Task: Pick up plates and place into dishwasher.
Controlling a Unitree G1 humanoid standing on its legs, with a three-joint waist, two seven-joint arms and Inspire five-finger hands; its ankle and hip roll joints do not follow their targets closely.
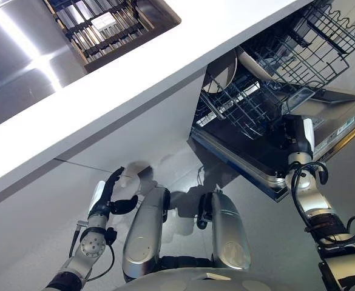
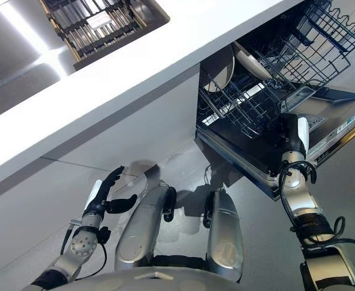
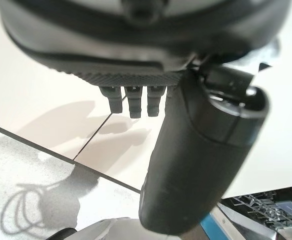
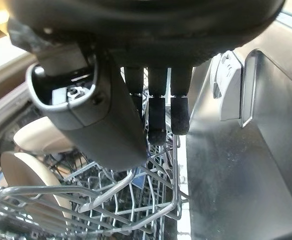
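White bench top (image 1: 122, 73) is running across the upper left, with a dark drying rack (image 1: 101, 27) sitting in a recess near its far edge. Below it, in front of the white cabinet front (image 1: 104, 130), the left hand (image 1: 107, 197) is hanging over the grey floor (image 2: 183, 163), its fingers (image 3: 136, 100) lying relaxed and apart, with the thumb standing out to the side and nothing in its grasp. Further right, the dishwasher (image 1: 226, 145) is standing open, its door (image 2: 335, 121) folded down flat and its lower wire rack (image 1: 256, 103) pulled out over the door. Two pale plates are standing on edge in that rack: a round plate (image 1: 223, 73) is leaning at the left end close to the cabinet side, and a second plate (image 2: 250, 59) is tilting just beside it, further into the rack. An upper wire basket (image 1: 329, 33) is showing beyond them. On the right, the right hand (image 2: 292, 136) is reaching over the open door to the rack's near edge, its fingers (image 4: 158, 112) closed on it. In the right wrist view the plates' cream rims (image 4: 33, 175) are showing among the grey wires past the thumb.
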